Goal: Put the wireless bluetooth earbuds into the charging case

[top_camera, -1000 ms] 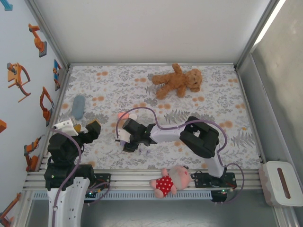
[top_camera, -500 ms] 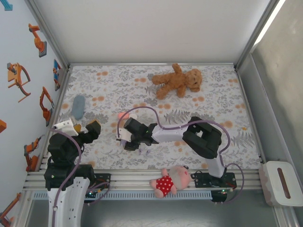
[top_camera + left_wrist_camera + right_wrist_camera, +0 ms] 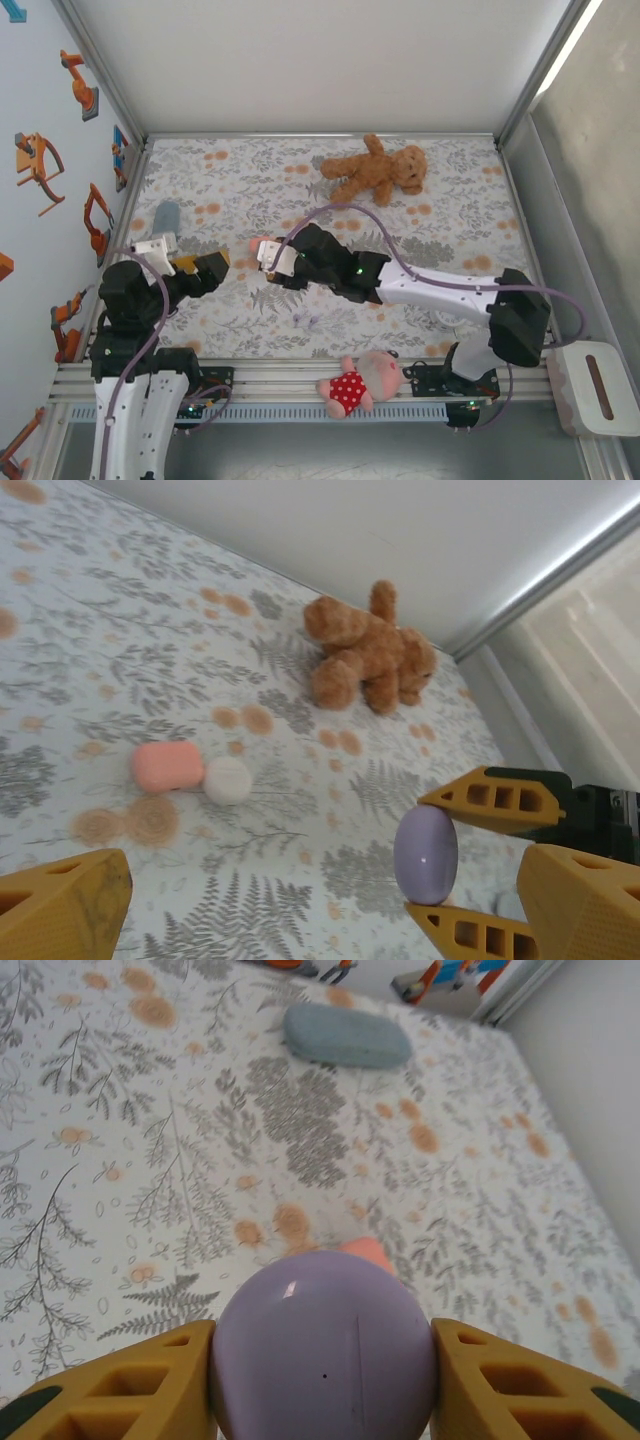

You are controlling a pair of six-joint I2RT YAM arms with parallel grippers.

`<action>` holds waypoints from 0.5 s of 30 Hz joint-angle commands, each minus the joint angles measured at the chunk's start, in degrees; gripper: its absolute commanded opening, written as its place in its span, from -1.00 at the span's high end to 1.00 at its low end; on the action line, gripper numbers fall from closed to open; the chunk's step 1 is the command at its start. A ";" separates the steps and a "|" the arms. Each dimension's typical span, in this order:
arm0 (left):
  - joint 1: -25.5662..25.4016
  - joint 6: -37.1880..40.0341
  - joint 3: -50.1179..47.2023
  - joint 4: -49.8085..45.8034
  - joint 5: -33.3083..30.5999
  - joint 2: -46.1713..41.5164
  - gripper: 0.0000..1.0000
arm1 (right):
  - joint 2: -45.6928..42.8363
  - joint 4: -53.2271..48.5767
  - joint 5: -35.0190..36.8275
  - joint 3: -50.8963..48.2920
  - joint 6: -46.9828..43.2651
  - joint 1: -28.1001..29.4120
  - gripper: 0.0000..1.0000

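**Four small cases, two soft toys, one case gripped**

Two soft toys bracket the floral cloth [image 3: 450,200]. One doll in a red dress [image 3: 358,381] lies on the near rail between the arm bases. One brown teddy bear [image 3: 375,170] lies at the far side, right of centre.

Just beyond the rail on the left, the left gripper [image 3: 213,267] hangs over the cloth with its fingers spread wide and nothing between them. A little farther and to its right, the right gripper [image 3: 270,254] reaches in from the right. Both its orange fingers [image 3: 120,1385] press the sides of one lilac case [image 3: 323,1345], which stands on end in the left wrist view.

Just past that case, one coral case [image 3: 167,766] and one white case [image 3: 228,780] lie touching, side by side, the coral one on the left. Farther left, near the wall, rests one blue-grey oval case [image 3: 346,1036], well apart from the others.

As for the earbuds, they are too small to tell from the cloth's pattern.
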 commanded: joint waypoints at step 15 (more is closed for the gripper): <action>-4.25 -16.70 2.63 23.72 25.91 7.40 -0.74 | -12.13 -3.58 1.56 3.16 -10.96 0.63 0.08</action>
